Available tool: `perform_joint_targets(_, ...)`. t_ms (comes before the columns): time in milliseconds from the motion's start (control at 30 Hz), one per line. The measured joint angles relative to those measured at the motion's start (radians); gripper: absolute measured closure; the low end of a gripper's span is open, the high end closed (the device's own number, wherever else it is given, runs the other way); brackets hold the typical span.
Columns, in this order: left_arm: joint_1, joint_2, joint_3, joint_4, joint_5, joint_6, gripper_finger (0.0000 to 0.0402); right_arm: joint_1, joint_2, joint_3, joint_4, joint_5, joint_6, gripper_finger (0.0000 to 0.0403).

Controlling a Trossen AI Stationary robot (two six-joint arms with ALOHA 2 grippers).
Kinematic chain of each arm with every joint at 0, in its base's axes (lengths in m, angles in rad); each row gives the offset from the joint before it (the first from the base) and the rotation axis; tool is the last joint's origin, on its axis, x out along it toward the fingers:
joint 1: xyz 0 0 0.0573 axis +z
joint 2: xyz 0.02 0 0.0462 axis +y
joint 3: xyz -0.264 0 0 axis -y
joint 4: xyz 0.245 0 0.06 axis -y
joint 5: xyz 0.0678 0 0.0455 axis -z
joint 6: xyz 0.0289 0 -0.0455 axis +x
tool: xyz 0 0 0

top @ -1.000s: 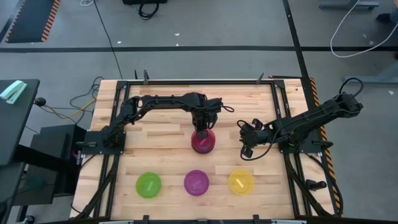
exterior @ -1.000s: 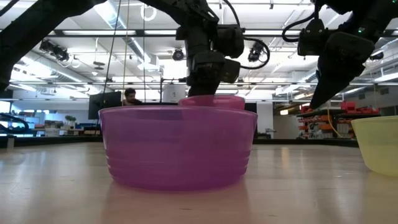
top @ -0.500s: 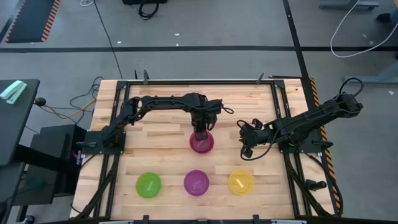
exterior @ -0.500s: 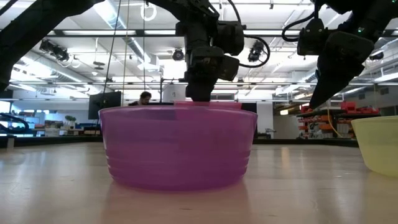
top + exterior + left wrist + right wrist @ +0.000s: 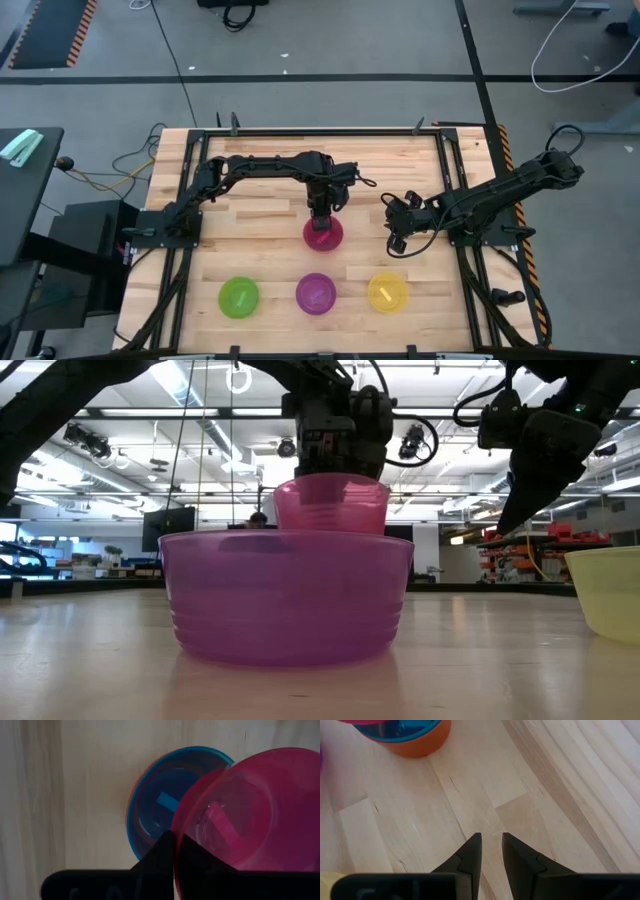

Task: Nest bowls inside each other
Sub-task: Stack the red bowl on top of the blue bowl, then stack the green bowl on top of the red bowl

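At table centre: pink bowl [image 5: 250, 815] pinched by its rim in the left gripper [image 5: 320, 212], held over, and offset from, the blue bowl [image 5: 155, 815] nested in the orange bowl [image 5: 415, 742]. To be centred, then lowered level. Right gripper [image 5: 491, 851] waits nearby, fingers slightly parted, empty.

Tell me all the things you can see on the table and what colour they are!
Pink bowl: one, pink, held above the table's middle, over the blue bowl.
Blue bowl: one, blue, nested in the orange bowl, under the pink one.
Orange bowl: one, orange, outermost of that stack.
Green bowl: one, green, left in the front row.
Purple bowl: one, purple, middle of the front row.
Yellow bowl: one, yellow, right in the front row.
Table: one, pale wood.
Left gripper: dark, pinching the pink bowl's rim.
Right gripper: dark, empty, slightly open, right of the stack.
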Motion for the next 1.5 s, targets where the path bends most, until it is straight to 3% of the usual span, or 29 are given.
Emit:
perform_joint_targets(300,-0.001,0.000,0.000,-0.005,0.000,-0.001,0.0330,0.000,0.000,0.000,0.001,0.000,-0.004,0.0319)
perform_joint_targets(467,-0.001,0.000,0.000,-0.005,0.000,-0.001,0.0314,0.000,0.000,0.000,0.001,0.000,-0.004,0.0319)
perform_joint_targets(1133,0.034,0.000,0.000,-0.005,-0.060,0.000,0.0375,0.000,0.000,0.000,0.001,0.004,-0.016,0.0319)
perform_joint_targets(1500,-0.071,-0.019,0.002,-0.127,-0.065,-0.053,0.0363,0.000,0.000,0.000,0.000,-0.051,0.011,0.0319)
